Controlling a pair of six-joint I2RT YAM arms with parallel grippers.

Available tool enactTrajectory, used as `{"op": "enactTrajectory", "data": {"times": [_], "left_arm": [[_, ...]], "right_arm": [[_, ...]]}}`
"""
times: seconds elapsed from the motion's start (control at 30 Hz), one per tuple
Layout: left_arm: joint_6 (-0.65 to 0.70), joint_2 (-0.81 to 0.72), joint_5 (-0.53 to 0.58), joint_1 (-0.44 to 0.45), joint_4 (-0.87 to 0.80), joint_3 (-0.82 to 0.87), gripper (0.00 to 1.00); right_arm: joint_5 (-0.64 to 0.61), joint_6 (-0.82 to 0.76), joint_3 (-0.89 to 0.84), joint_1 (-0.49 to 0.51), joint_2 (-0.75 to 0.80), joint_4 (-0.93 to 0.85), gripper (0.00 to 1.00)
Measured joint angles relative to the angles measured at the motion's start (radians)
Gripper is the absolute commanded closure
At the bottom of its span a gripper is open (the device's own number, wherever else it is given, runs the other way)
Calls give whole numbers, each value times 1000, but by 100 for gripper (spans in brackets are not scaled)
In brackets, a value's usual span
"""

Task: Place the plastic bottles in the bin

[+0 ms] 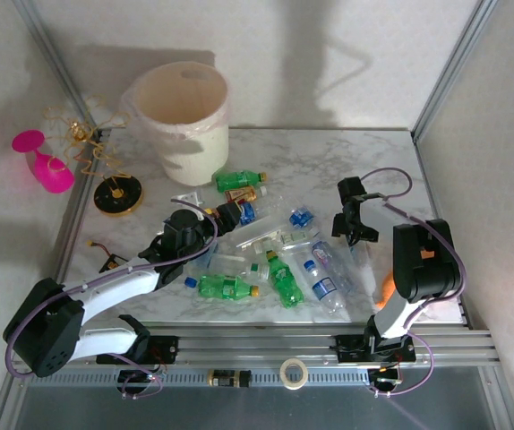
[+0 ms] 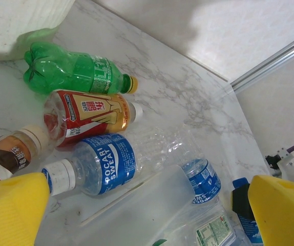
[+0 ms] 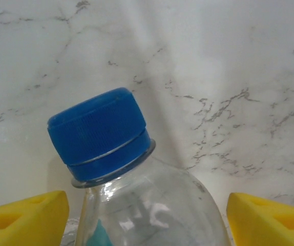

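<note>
Several crushed plastic bottles lie in a heap mid-table, clear with blue labels, green, and one copper-brown. The cream bin stands at the back left with a bag over its rim. My left gripper is open over the heap's left side. Between its yellow fingers lie a blue-labelled bottle and a clear one. A green bottle and a red-labelled one lie beyond. My right gripper is open, its fingers flanking a clear blue-capped bottle with narrow gaps.
A pink wine glass, gold wire and a round black-and-gold object sit at the left edge. Metal frame posts and white walls close in the table. A tape roll lies on the front rail, with an orange item beside the right arm.
</note>
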State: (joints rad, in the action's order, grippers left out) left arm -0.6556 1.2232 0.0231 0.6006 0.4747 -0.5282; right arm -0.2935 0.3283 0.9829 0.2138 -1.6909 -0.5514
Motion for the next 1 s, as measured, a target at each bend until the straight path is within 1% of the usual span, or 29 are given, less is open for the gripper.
{"op": "enactTrajectory", "data": {"times": [0.1,0.23,0.43,0.53,0.63,0.8,1.0], "left_arm": [[-3,1,0,0,0,0,1],[-5,1,0,0,0,0,0],[-19,3,-5,0,-2,-6,0],[-18,11,-33,0,1,-23,0],[-7,18,-81,0,18,-34,0],[28,28,-162,0,31,-71,0],[79,42,-284,17,53,-139,1]], "right_arm": [[-2,1,-5,0,-7,10,32],[-2,0,-7,0,-6,23,47],[25,-21,0,-5,53,43,57],[61,-23,35,-7,108,47,57],[135,-20,80,-7,174,75,57],[329,18,111,-3,266,178,57],[533,84,109,40,280,283,58]]}}
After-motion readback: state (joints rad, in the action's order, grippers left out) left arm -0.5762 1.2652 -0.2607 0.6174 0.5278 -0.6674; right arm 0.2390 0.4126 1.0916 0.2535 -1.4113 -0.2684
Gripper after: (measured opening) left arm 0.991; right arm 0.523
